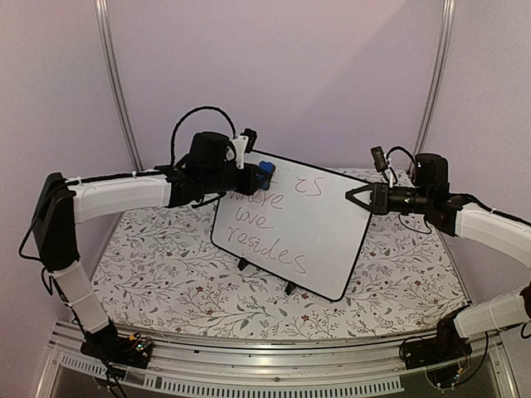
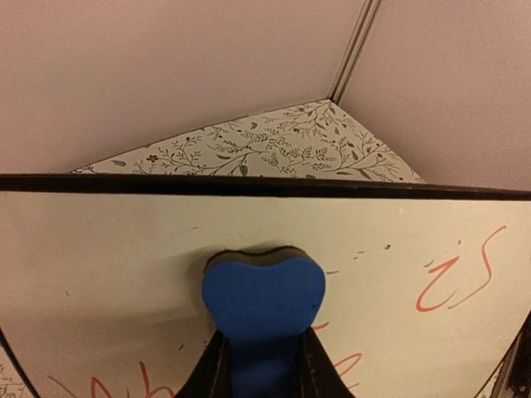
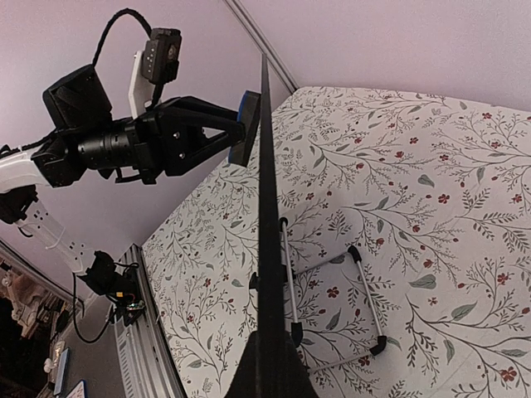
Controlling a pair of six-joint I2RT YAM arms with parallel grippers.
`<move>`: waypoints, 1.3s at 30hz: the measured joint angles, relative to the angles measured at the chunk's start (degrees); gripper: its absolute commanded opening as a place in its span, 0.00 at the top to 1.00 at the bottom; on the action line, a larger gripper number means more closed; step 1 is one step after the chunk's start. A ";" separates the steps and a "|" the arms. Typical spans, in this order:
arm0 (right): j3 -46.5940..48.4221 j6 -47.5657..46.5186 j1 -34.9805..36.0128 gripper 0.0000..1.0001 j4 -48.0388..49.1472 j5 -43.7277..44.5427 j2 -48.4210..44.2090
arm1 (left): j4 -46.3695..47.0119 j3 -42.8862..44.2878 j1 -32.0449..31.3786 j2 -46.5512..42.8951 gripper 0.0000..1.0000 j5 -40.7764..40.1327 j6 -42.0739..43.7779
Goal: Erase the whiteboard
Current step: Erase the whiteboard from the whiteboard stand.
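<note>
The whiteboard point(image 1: 319, 245) stands tilted on its small black feet mid-table, with red handwriting on its face. My left gripper point(image 1: 255, 177) is shut on a blue eraser point(image 1: 265, 172), which presses against the board's upper left corner. In the left wrist view the eraser point(image 2: 262, 298) lies flat on the whiteboard point(image 2: 99, 257) between my fingers point(image 2: 206, 375), just left of the word "is". My right gripper point(image 1: 352, 197) is shut on the board's right edge. The right wrist view shows the whiteboard point(image 3: 266, 166) edge-on, clamped in that gripper point(image 3: 271, 369).
A floral tablecloth point(image 1: 158, 274) covers the table. The board's wire stand point(image 3: 365, 290) rests on the cloth behind it. Lilac walls close the back and sides. An aluminium rail point(image 1: 274, 365) runs along the near edge between the arm bases.
</note>
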 measured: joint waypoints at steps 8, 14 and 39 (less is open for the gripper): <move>0.00 0.37 0.00 1.00 -0.07 0.17 0.00 | 2.10 -4.50 0.00 -1.11 1.00 1.09 -0.26; 0.00 0.31 0.02 1.00 -0.07 0.17 0.00 | 3.13 -9.27 -0.02 -2.80 1.00 1.49 -1.33; 0.00 0.22 0.07 1.00 -0.04 0.22 0.00 | 0.90 -0.66 0.09 0.13 1.00 1.53 -0.24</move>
